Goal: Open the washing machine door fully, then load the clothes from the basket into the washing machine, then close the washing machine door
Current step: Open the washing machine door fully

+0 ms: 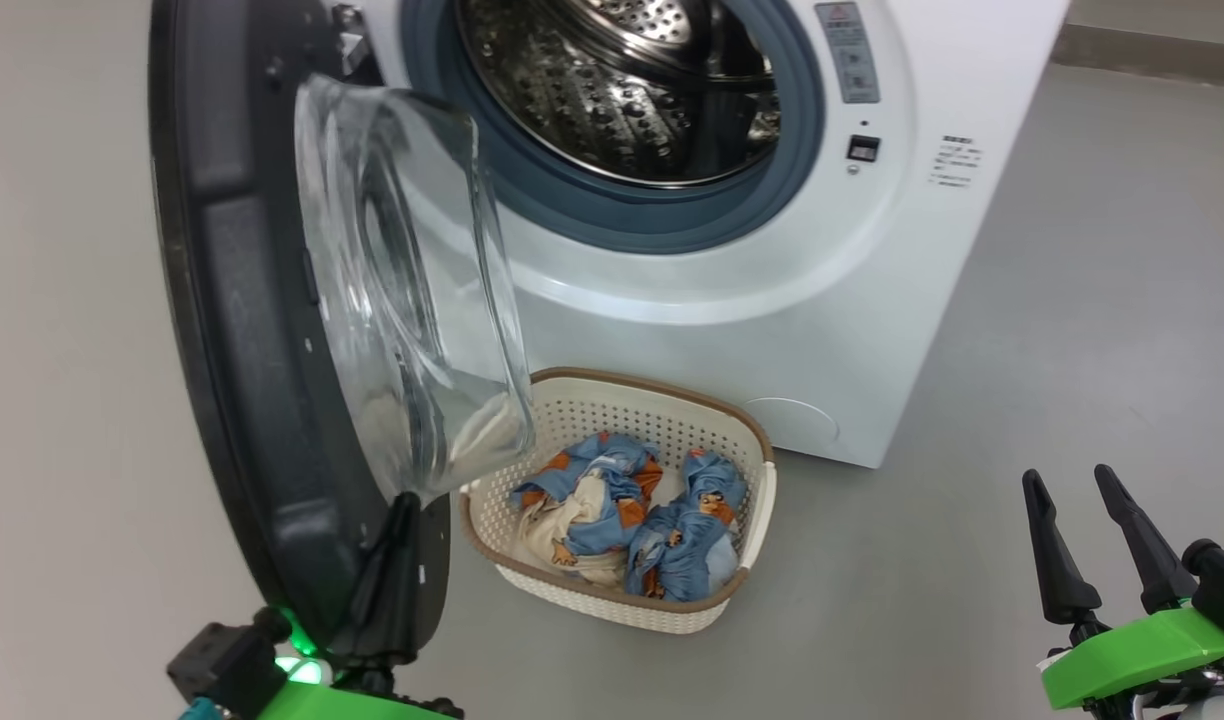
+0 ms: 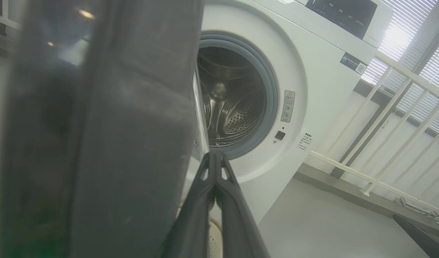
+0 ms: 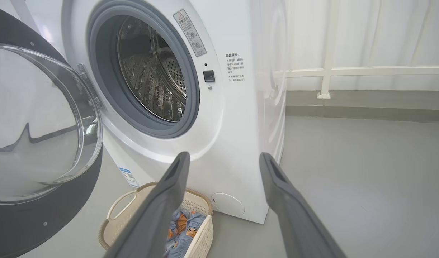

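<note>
washing machine door (image 1: 242,300) swung wide open at left of the washing machine (image 1: 732,330), glass bowl (image 1: 412,290) bulging toward the basket. drum (image 1: 622,90) bare inside grey gasket (image 1: 632,220). basket (image 1: 612,600) sits on the floor (image 1: 1072,300) right in front of the machine, just beside the door's lower edge. clothes (image 1: 622,510), two blue bear-print bundles, lie side by side in the basket. left fingers (image 1: 397,560) clenched together, nothing between them, lying against the door's lower inner rim under the bowl. right fingers (image 1: 1052,560) spread apart, released, holding nothing, well apart from the basket, above the floor.
</note>
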Motion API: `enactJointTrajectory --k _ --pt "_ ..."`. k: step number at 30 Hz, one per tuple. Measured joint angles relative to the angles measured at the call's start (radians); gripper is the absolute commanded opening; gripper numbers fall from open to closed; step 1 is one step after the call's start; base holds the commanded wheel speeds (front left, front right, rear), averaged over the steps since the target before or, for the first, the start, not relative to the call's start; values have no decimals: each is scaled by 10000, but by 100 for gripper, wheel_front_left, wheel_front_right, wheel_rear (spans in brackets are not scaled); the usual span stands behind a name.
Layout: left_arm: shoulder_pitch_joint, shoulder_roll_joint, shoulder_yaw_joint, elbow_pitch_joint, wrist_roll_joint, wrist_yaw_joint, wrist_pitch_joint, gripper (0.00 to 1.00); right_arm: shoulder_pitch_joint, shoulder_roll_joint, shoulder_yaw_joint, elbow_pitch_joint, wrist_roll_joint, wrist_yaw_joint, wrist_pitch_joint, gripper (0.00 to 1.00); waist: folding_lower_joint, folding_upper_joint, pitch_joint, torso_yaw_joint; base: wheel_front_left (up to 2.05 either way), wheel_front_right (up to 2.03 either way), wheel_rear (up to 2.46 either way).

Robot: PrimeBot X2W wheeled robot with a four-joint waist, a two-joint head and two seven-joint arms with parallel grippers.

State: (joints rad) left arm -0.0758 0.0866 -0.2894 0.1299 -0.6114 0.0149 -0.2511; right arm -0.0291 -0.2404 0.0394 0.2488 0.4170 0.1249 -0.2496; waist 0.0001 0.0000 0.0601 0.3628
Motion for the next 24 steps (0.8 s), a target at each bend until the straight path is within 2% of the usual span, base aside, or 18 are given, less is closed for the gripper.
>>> enactJointTrajectory --k 11,24 --pt "247 570 631 -213 -2 364 4 0 -5 -31 140 -8 0 0 0 100 0 0 -38 482 0 0 0" --pt "590 1204 1475 -385 -35 763 4 0 -4 -15 228 -56 0 0 0 100 0 0 -76 486 0 0 0"
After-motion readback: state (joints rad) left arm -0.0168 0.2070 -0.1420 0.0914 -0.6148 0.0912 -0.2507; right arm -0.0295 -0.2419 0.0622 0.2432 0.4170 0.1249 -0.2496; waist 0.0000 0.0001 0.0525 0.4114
